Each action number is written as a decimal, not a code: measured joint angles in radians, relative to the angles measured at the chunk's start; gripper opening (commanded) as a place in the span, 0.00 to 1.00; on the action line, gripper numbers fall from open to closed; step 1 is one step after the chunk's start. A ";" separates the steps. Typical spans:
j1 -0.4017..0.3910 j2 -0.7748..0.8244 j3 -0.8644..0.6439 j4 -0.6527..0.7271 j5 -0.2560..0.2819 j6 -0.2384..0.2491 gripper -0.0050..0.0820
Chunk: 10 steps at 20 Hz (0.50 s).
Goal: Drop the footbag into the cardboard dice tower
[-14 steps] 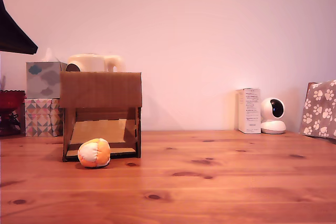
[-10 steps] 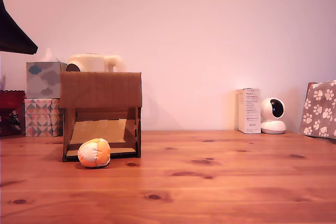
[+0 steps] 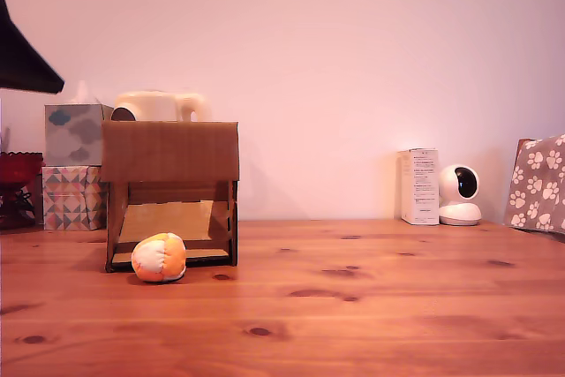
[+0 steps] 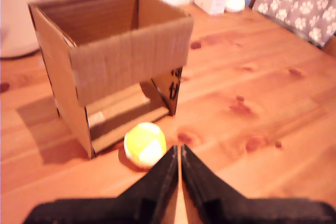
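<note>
One small ball, the footbag (image 3: 159, 257), sits on the wooden table (image 3: 371, 306); it is orange and white and a bit squashed; it rests right in front of the cardboard dice tower (image 3: 169, 192), at the low opening, where a tan ramp (image 3: 168, 220) slopes down inside; the wrist view shows the tower open at the top, with nothing seen in the upper part. The gripper (image 4: 179, 153) shows in the wrist view and, cut off, at the exterior view's top left; its two black fingers (image 4: 164, 174) are pressed almost together with just a thin slit between them; they have nothing in them; their tips point at the ball and sit near it, not touching. On the exterior view's left, behind the tower, are two patterned tissue boxes (image 3: 74, 165), one on top of the other; on that view's right, by the wall, a white carton (image 3: 418, 185) stands just beside a small round white camera (image 3: 459, 194); a paw-print cloth (image 3: 538, 183) is at the far edge.
</note>
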 measured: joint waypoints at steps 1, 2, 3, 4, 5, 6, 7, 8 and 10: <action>-0.010 0.000 -0.022 0.033 -0.011 -0.021 0.03; -0.026 0.000 -0.054 0.075 -0.023 -0.029 0.03; -0.045 0.000 -0.088 0.103 -0.042 -0.047 0.03; -0.063 0.003 -0.118 0.132 -0.064 -0.053 0.03; -0.080 0.007 -0.144 0.166 -0.092 -0.058 0.03; -0.094 0.011 -0.160 0.201 -0.116 -0.069 0.03; -0.108 0.016 -0.165 0.228 -0.138 -0.072 0.03; -0.119 0.025 -0.165 0.250 -0.156 -0.074 0.03; -0.127 0.063 -0.165 0.280 -0.173 -0.075 0.03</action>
